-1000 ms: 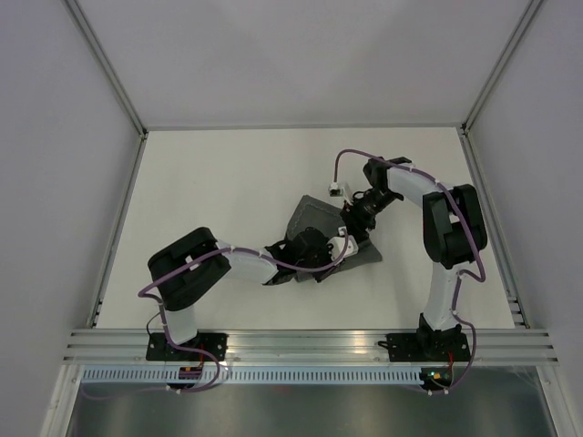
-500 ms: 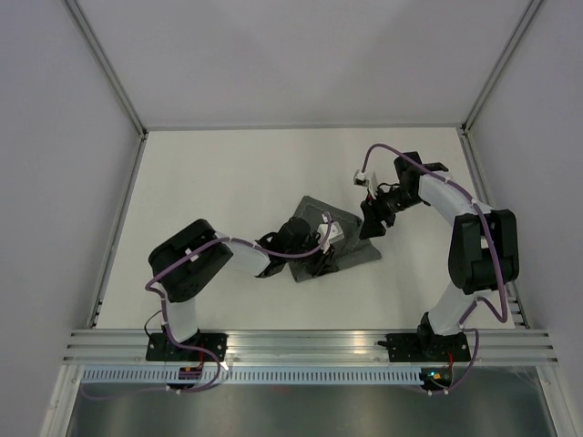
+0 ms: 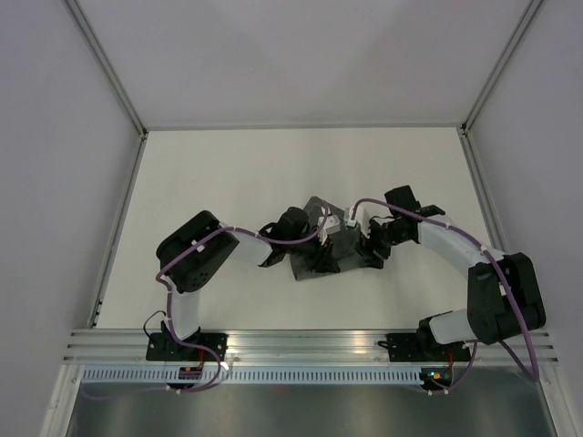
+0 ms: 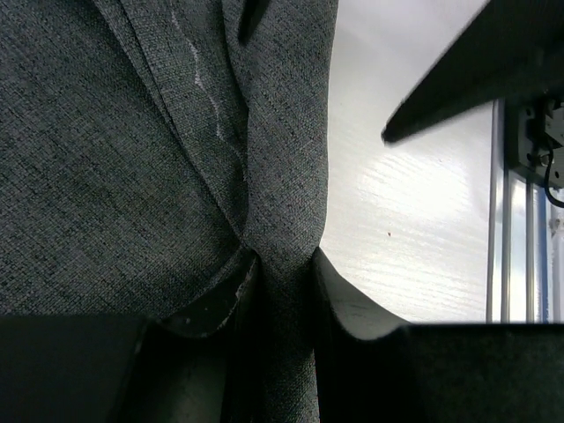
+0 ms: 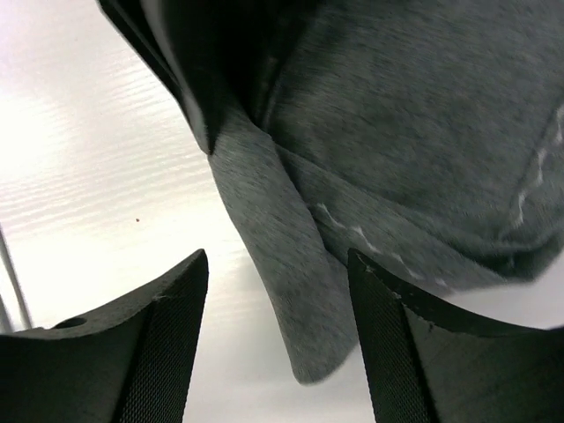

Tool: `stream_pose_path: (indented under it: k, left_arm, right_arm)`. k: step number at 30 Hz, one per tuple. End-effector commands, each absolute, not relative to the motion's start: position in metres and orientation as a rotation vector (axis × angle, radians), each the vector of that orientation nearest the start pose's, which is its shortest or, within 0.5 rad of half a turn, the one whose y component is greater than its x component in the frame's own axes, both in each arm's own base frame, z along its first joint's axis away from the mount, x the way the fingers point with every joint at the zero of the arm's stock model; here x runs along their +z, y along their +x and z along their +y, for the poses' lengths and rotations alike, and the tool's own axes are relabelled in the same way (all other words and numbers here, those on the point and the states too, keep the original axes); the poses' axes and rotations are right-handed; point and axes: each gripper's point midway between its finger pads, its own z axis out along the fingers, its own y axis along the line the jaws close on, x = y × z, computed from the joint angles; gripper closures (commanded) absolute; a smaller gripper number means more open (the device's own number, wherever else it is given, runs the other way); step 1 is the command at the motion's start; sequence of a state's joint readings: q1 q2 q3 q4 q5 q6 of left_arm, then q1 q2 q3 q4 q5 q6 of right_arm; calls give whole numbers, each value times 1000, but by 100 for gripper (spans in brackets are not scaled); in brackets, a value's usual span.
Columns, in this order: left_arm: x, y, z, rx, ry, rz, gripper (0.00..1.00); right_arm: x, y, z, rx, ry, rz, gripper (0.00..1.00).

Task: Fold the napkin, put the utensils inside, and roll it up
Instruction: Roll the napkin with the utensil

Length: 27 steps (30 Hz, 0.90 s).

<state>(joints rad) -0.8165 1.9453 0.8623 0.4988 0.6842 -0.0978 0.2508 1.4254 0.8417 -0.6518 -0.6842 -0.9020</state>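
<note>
Plainly the left gripper [image 4: 282,275] is clamped on a raised ridge of the napkin [image 4: 106,176], its two fingers pressed into the grey cloth from either side with only the bunched layers between them; the ridge runs from the pinch toward 12 o'clock in that wrist view, pale stitching along it, so the grip looks meant to lift or carry one edge over for the fold. The right gripper [image 5: 275,269] has hold of nothing: its jaws stand well apart, and a loose corner of cloth points down toward 6 o'clock between them without touching either finger, which reads as lining up to take that corner. From above, the napkin lies crumpled near the middle of the table [image 3: 228,173], a little toward 4 o'clock, with the left arm reaching in from 9 o'clock and the right from 3 o'clock. No utensil shows in any view
</note>
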Motion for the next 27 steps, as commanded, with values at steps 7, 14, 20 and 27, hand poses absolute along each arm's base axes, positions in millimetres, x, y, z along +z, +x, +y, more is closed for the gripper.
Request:
stream_pose_path:
  k: [7, 14, 20, 27]
  left_arm:
    - [-35, 178, -364, -1306, 1219, 2313, 98]
    - [-34, 185, -366, -1313, 1214, 2357, 98]
    - [-36, 188, -365, -1319, 1196, 2388, 98]
    - [-39, 189, -364, -1319, 1185, 2415, 97]
  right_arm:
    - [67, 244, 183, 415, -1640, 1745, 27]
    - [56, 235, 188, 395, -1689, 1725, 29]
    - [48, 226, 194, 381, -1730, 1705, 33]
    - [34, 219, 199, 373, -1775, 1710, 42]
